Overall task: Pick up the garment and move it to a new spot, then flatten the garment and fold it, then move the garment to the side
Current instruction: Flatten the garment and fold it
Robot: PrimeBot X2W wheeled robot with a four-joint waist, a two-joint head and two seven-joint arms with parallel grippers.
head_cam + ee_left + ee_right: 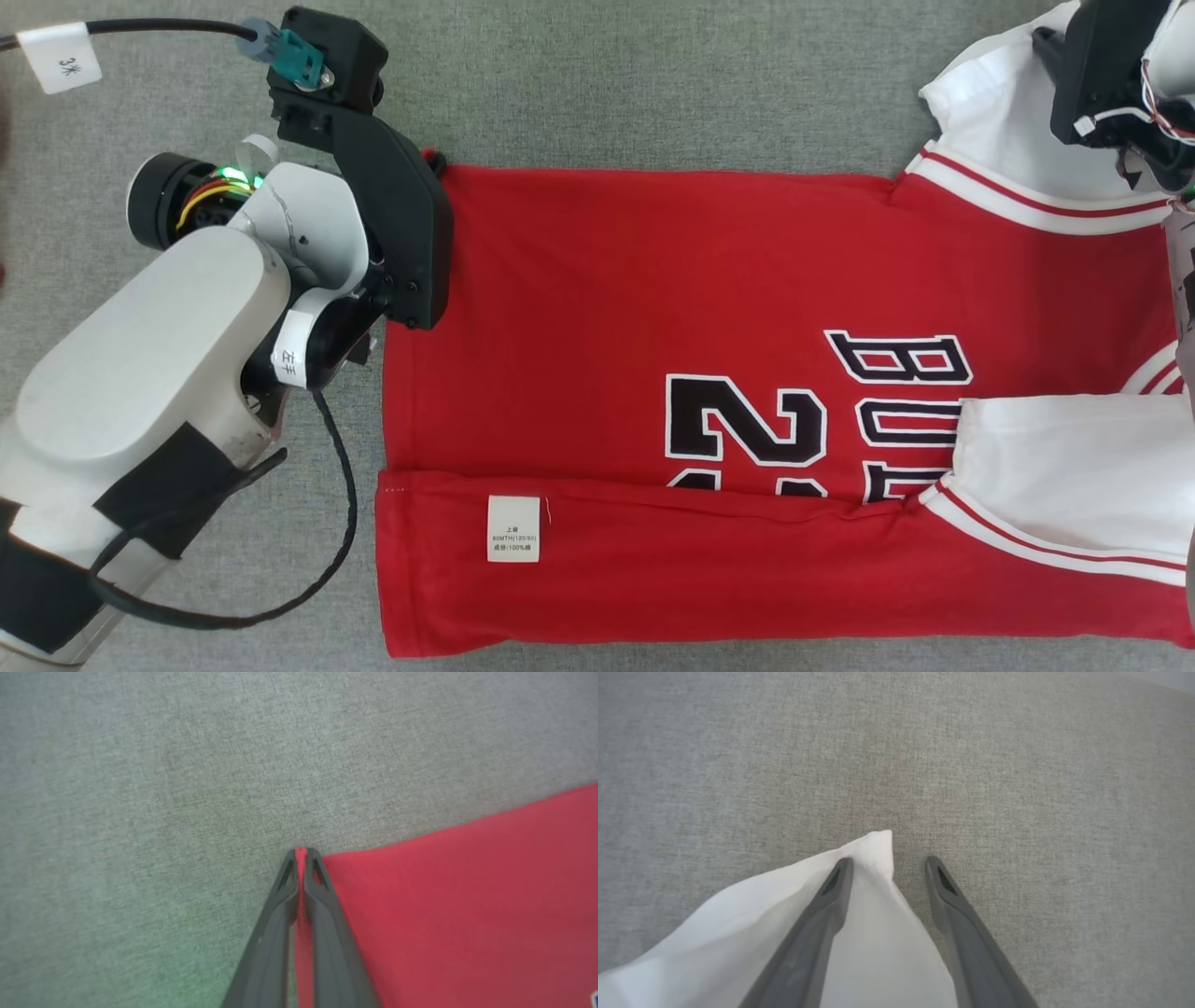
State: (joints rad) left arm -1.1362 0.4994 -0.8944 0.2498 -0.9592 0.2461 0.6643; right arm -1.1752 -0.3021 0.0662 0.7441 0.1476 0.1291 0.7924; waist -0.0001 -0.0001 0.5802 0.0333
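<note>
Head view: the red knit basketball jersey with white sleeves [653, 280] lies flat on the grey woven table [607, 84]. Its long axis runs left-right, with the hem towards the left edge and the collar towards the right.

Left wrist view: the left gripper [301, 851] is clamped on a hem corner.

Right wrist view: the right gripper [889, 861] has its fingers apart astride the white sleeve tip [873, 847]. Closing may catch only the tip's edge, so the sleeve could slip and skew the fold.

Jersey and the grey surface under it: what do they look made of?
Jersey: soft matte knit, probably cotton; it lies limp and creases at the fold. Its black numerals look printed, flat with white outlines. Grey surface: matte woven cloth, a fine heathered weave showing close up.
</note>
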